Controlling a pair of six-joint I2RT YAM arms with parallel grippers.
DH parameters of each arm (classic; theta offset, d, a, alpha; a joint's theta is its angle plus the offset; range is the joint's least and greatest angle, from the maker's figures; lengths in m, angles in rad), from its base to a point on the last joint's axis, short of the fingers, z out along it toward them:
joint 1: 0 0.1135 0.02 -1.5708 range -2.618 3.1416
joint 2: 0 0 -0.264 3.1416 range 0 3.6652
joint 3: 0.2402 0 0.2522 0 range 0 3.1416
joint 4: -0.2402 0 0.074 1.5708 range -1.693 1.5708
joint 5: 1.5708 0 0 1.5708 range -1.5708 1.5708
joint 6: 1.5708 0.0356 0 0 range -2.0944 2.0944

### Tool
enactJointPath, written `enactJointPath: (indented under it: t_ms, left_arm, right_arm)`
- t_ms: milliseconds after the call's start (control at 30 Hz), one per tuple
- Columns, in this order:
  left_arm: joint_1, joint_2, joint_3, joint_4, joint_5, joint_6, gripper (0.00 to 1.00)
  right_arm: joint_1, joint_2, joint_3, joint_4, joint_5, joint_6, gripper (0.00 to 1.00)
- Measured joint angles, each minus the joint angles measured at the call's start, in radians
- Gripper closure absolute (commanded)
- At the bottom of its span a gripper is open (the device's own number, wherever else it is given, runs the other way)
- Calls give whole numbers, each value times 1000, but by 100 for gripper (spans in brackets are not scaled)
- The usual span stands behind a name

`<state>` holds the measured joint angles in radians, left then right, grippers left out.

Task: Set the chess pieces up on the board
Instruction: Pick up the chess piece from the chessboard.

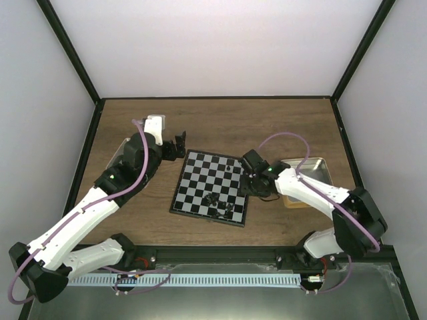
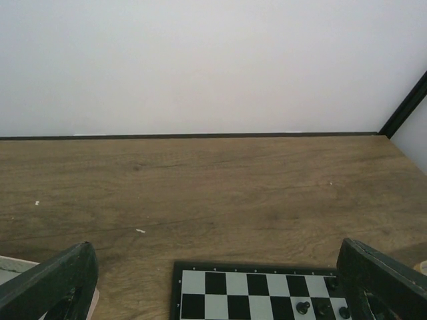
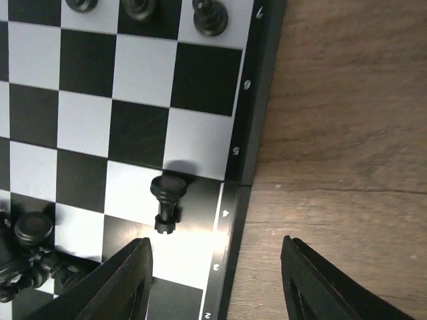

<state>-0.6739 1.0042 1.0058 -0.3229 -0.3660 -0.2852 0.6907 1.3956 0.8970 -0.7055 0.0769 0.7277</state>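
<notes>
The board (image 1: 200,180) lies mid-table. On it are several black chess pieces (image 1: 230,169) near the far right and a cluster of them (image 1: 213,199) near the front. My right gripper (image 1: 247,175) hangs over the board's right edge. It is open (image 3: 215,243), with nothing between its fingers. Just ahead of them a black piece (image 3: 165,200) with a notched end rests on the board (image 3: 87,120), apart from both; I cannot tell if it stands. Three pieces (image 3: 210,19) line the far row. My left gripper (image 1: 179,148) is open beyond the board's far left corner (image 2: 193,293).
A tan-rimmed metal tin (image 1: 313,167) sits right of the board, partly under my right arm. Another tin (image 1: 120,150) shows beside my left arm. Dark frame posts and white walls enclose the table. Several toppled pieces (image 3: 27,257) crowd by my right gripper's left finger.
</notes>
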Motion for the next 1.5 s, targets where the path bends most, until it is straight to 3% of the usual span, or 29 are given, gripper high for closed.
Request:
enactJointPath:
  t_ms: [433,800,967,1200,1500]
  left_arm:
    - [0,10,0,8,66,2,0]
    - [0,10,0,30,98,21,0]
    - [0,12,0,30,99,24,0]
    - [0,17,0,29,108,16,0]
    - [0,-12,-70,42,244,-50,0]
  right_arm:
    - [23,174,39,119,-68,74,65]
    - [26,224,50,138,-51,78,76]
    - [31,236,59,139,-21,79,86]
    - [35,241,67,140,-6,87,87]
    - [37,137,47,216,-20,159,85]
